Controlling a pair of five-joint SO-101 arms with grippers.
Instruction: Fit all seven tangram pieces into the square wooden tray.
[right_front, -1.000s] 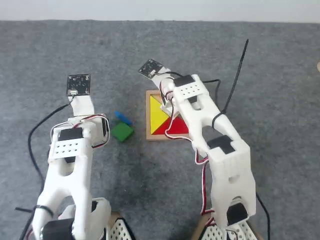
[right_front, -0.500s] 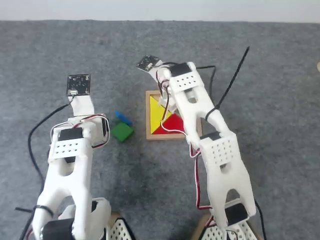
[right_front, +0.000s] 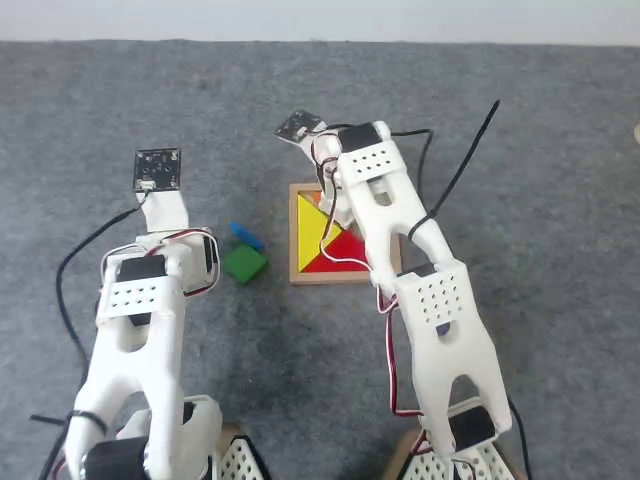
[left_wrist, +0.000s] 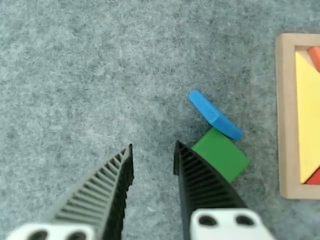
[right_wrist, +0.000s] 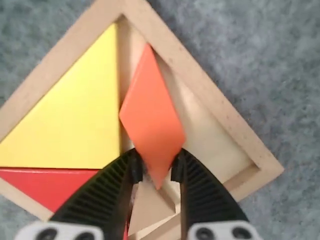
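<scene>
Right gripper (right_wrist: 152, 170) pinches orange piece (right_wrist: 150, 120) over tray (right_wrist: 200, 85), piece's near tip showing between jaws; left gripper (left_wrist: 152, 160) spread, empty, green block (left_wrist: 222, 155) just beside it, blue piece (left_wrist: 215, 116) beyond

Soft, even light falls from above on the grey felt-like table cover (right_front: 560, 150), bright and diffuse. The white plastic arms (right_front: 135, 330) lay only faint shadows beside them. The blue flat wooden piece (left_wrist: 215, 116) and the green square wooden block (left_wrist: 221, 154) throw short, darker shadows on the cover. Beside the orange parallelogram piece (right_wrist: 151, 120), a pale shadow dims the floor of the square wooden tray (right_wrist: 220, 107).
</scene>
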